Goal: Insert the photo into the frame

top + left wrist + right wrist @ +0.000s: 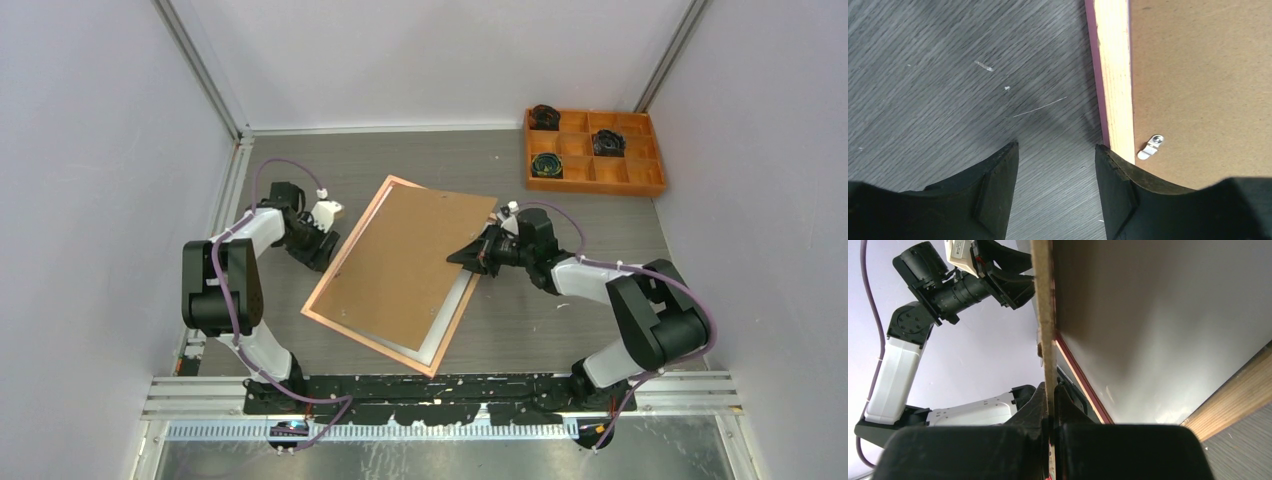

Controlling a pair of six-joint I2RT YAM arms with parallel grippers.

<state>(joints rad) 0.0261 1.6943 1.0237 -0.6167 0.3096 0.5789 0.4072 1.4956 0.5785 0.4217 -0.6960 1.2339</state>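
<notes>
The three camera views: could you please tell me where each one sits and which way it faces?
Top external: above and behind the bases, looking down on the table; the left arm and right arm show whole.
Left wrist: on the left arm, looking down at the frame and backing board; the open left gripper shows.
Right wrist: on the right arm, looking along the backing board toward the left arm; the right gripper, shut on that board, shows.
Shared: every view shows the backing board.
</notes>
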